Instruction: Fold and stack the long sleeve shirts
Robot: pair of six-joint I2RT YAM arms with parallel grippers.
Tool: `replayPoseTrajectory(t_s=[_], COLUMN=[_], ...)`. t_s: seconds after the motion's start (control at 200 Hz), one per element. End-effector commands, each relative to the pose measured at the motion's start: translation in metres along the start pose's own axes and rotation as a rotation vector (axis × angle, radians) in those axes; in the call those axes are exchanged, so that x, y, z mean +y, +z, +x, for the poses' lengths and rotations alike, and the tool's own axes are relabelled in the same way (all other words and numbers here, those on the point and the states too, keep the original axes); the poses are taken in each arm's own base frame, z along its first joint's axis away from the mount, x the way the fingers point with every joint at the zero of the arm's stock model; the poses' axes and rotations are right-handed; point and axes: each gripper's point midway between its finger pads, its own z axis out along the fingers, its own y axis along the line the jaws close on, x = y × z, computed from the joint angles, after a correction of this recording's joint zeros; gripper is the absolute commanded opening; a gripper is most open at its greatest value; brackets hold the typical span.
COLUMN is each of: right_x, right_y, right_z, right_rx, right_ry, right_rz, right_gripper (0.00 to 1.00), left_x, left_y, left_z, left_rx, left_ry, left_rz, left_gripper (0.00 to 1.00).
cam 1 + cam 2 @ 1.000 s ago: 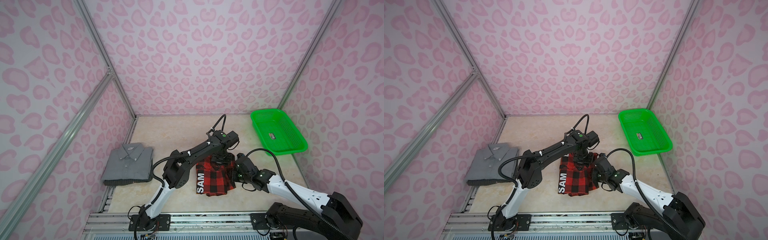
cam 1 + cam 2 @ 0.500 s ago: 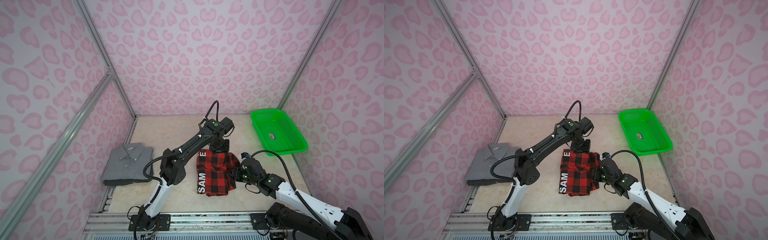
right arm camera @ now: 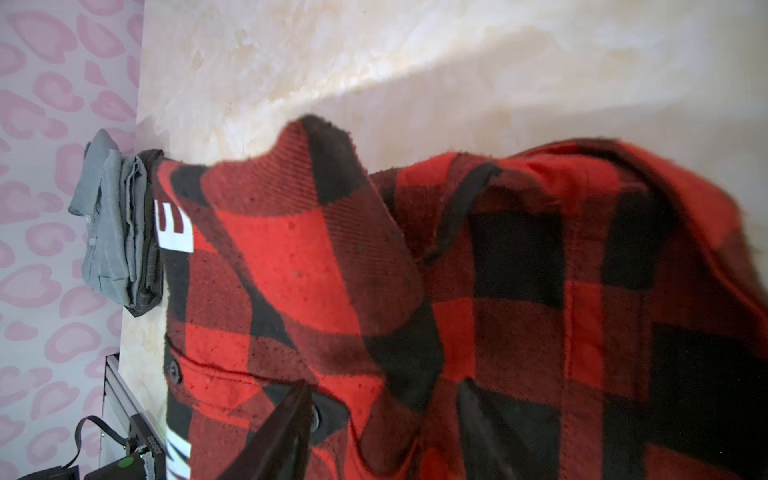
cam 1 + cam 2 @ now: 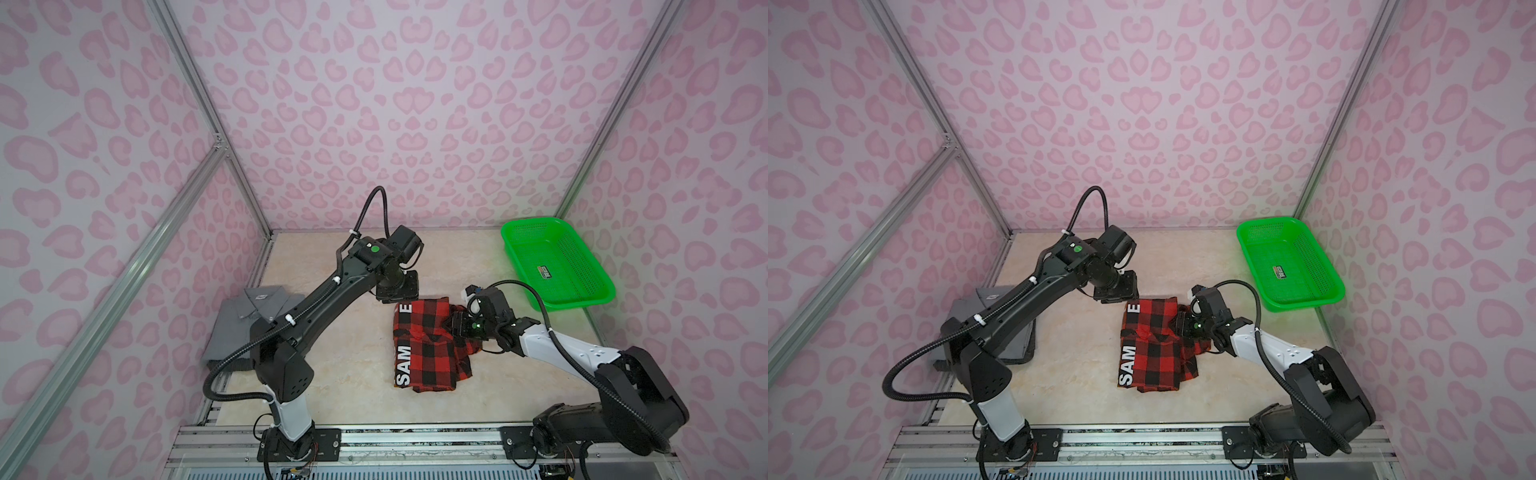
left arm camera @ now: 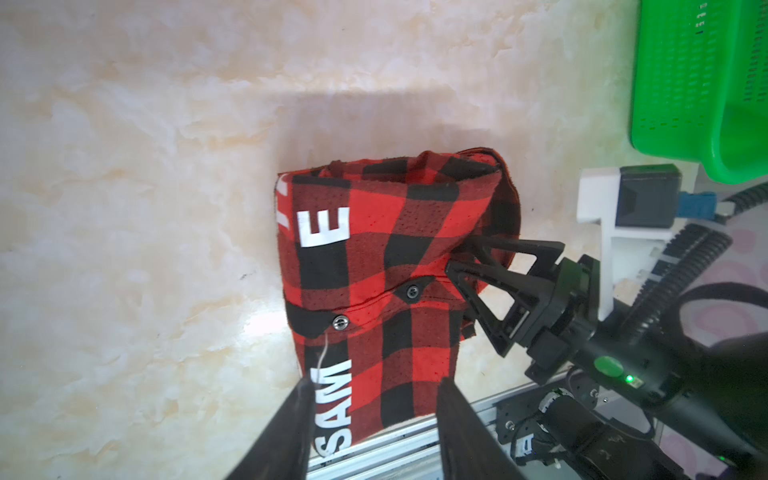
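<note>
Left jaws: apart with nothing between them, as the left wrist view shows; they hang just past the far end of the plaid shirt (image 4: 428, 345), clear of the cloth; a second ago they were narrower and down on that end, right of its middle; since then they have lifted and gone left and back.
Right jaws: apart at the plaid shirt's right edge, a bunched fold between them; whether they press it I cannot tell; they are at the same edge as a second ago, a little farther back.
Plaid shirt: mid-surface, toward the front; a folded oblong, its long side running front to back; white letters "E" and "SAM" run down its left edge; a second ago only "SAM" showed and the far end was gathered under the left jaws; that end now lies spread out; the near edge is where it was; the right edge is rumpled.
Grey shirt (image 4: 232, 332): folded, collar up, at the left edge of the surface (image 4: 353, 365), well apart from the plaid shirt; unmoved; the left arm (image 4: 328, 299) now crosses its right part, which showed whole a second ago.
Basket (image 4: 582, 266): far right corner; unmoved.
</note>
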Motion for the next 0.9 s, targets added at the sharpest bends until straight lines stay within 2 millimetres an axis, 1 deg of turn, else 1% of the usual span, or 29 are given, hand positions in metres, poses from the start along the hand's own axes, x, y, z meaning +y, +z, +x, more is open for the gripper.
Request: replayPoseTrajectory(t_s=[0.0, 0.09, 0.16, 0.25, 0.29, 0.32, 0.33, 0.34, 0.425, 0.495, 0.625, 0.695, 0.735, 0.8, 0.82, 0.895], right_x=[0.005, 0.011, 0.018, 0.026, 0.029, 0.030, 0.030, 0.030, 0.026, 0.020, 0.023, 0.016, 0.008, -0.005, -0.009, -0.023], right_y=[0.008, 0.008, 0.001, -0.012, -0.017, -0.019, -0.020, -0.020, -0.019, -0.015, -0.013, -0.010, -0.007, -0.003, -0.002, -0.006], right_z=[-0.009, -0.016, -0.024, -0.036, -0.040, -0.044, -0.044, -0.046, -0.051, -0.056, -0.069, -0.073, -0.072, -0.070, -0.069, -0.068], right_rx=[-0.007, -0.024, -0.044, -0.086, -0.101, -0.112, -0.112, -0.115, -0.105, -0.091, -0.090, -0.084, -0.066, -0.036, -0.032, -0.040], right_ry=[-0.028, -0.024, -0.032, -0.059, -0.077, -0.086, -0.088, -0.089, -0.084, -0.059, -0.050, -0.027, -0.007, 0.018, 0.025, 0.035], right_rz=[-0.047, -0.073, -0.080, -0.075, -0.069, -0.064, -0.063, -0.061, -0.055, -0.061, -0.078, -0.042, -0.008, 0.046, 0.065, 0.125], right_gripper=[0.48, 0.29, 0.13, 0.00, 0.00, 0.00, 0.00, 0.00, 0.00, 0.00, 0.00, 0.00, 0.08, 0.28, 0.33, 0.41], left_x=[0.010, 0.024, 0.032, 0.037, 0.040, 0.039, 0.043, 0.044, 0.046, 0.044, 0.036, 0.033, 0.032, 0.031, 0.030, 0.032], left_y=[0.004, 0.012, 0.022, 0.034, 0.040, 0.042, 0.048, 0.050, 0.064, 0.072, 0.084, 0.087, 0.089, 0.091, 0.092, 0.095], left_z=[0.000, 0.013, 0.023, 0.032, 0.037, 0.036, 0.041, 0.043, 0.050, 0.053, 0.056, 0.056, 0.057, 0.059, 0.060, 0.064], left_rx=[-0.058, -0.050, -0.033, -0.012, 0.002, 0.000, 0.017, 0.022, 0.054, 0.075, 0.099, 0.107, 0.109, 0.114, 0.117, 0.127], left_ry=[-0.008, -0.026, -0.034, -0.043, -0.050, -0.054, -0.058, -0.059, -0.069, -0.065, -0.049, -0.045, -0.045, -0.046, -0.046, -0.049], left_rz=[0.011, 0.001, -0.010, -0.008, -0.009, 0.000, -0.012, -0.013, -0.011, -0.011, -0.010, -0.008, -0.008, -0.003, -0.004, -0.005], left_gripper=[0.50, 0.50, 0.50, 0.50, 0.50, 0.50, 0.50, 0.50, 0.50, 0.50, 0.50, 0.50, 0.50, 0.50, 0.50, 0.50])
